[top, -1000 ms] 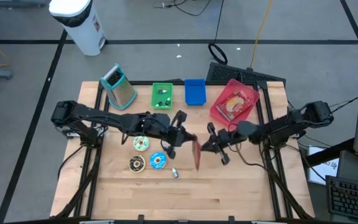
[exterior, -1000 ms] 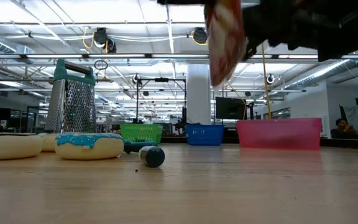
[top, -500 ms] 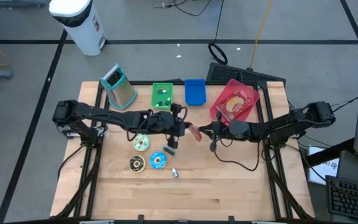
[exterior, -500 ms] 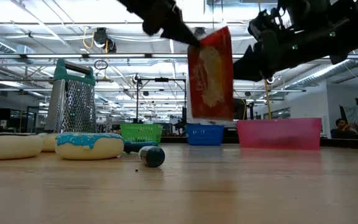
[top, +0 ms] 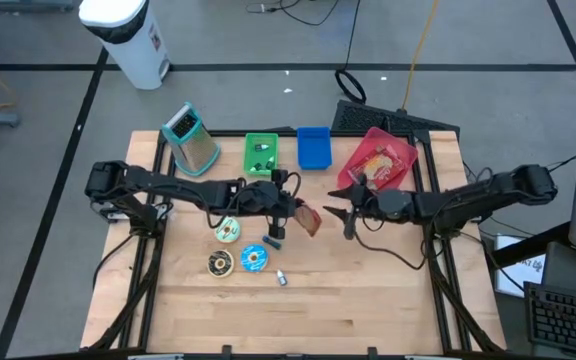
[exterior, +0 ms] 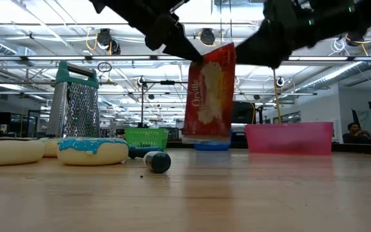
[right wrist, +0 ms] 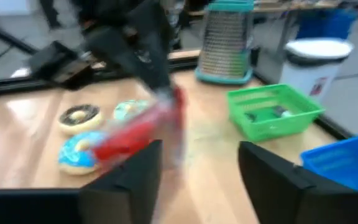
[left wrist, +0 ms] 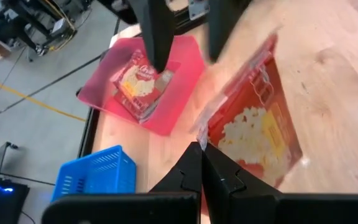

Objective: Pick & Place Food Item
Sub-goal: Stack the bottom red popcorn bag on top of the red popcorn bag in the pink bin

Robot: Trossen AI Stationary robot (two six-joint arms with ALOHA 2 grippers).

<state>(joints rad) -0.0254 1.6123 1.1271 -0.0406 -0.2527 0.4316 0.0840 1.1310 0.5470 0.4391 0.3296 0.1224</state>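
A red popcorn bag (exterior: 208, 96) hangs above the middle of the table, its lower edge clear of the wood. My left gripper (top: 293, 212) reaches in from the table's left and is shut on it. The bag (left wrist: 253, 137) fills the left wrist view's right half. My right gripper (top: 343, 210) stands just to the bag's right, open and empty. In the right wrist view the blurred red bag (right wrist: 135, 134) is mostly left of its spread fingers. My left gripper pinches the bag's top corner (exterior: 198, 61) between its two fingers, which slant down from the table's left. In the left wrist view the shut fingers (left wrist: 201, 168) meet the bag's edge (left wrist: 202, 138). The bag hangs below them, nearly upright and lifted clear.
At the far right a pink tray (top: 393, 148) holds another popcorn bag. A blue basket (top: 313, 147), a green basket (top: 261, 152) and a metal grater (top: 193, 140) line the far edge. Three doughnuts (top: 228, 232) and a small dark-capped object (top: 281, 278) lie at near left.
My right gripper has opened, let go of the bag and moved toward the table's far edge. The bag has gone from nearer the table's front toward the middle. It now hangs upright from my left gripper alone, which has sunk a little.
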